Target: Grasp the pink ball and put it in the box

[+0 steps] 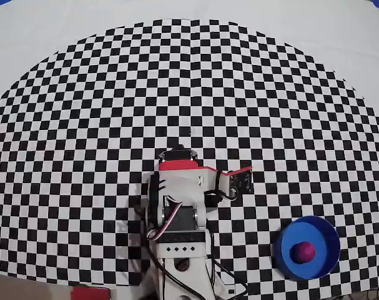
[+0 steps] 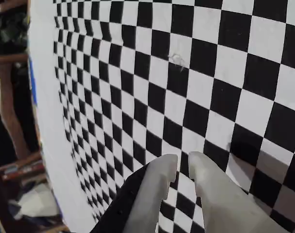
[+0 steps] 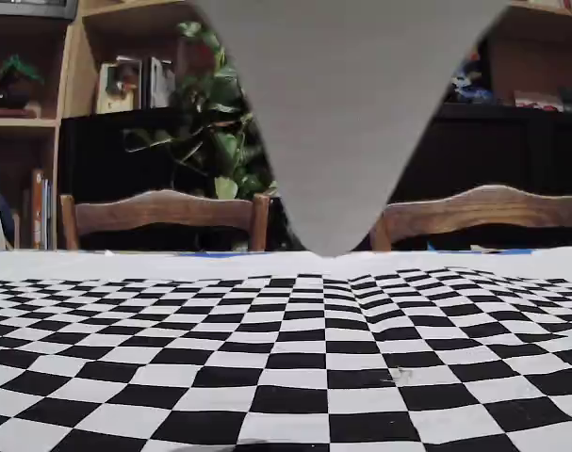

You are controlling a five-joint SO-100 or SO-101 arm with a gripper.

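The small magenta-pink ball (image 1: 303,251) lies inside the round bright blue bowl-like box (image 1: 284,247), at the lower right of the overhead view — placement looks complete. The white two-finger gripper (image 2: 182,162) holds nothing; its tips stand nearly together with a narrow gap over the black-and-white checkered cloth (image 2: 200,87). The remaining step is probably retreat: keep the arm well apart from the box. The wrist view shows neither ball nor box — the fixed view is partly blocked by a grey shape.

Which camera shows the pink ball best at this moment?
The overhead view: the pink ball lies inside the blue box, lower right. The wrist and fixed views show checkered cloth, no ball.
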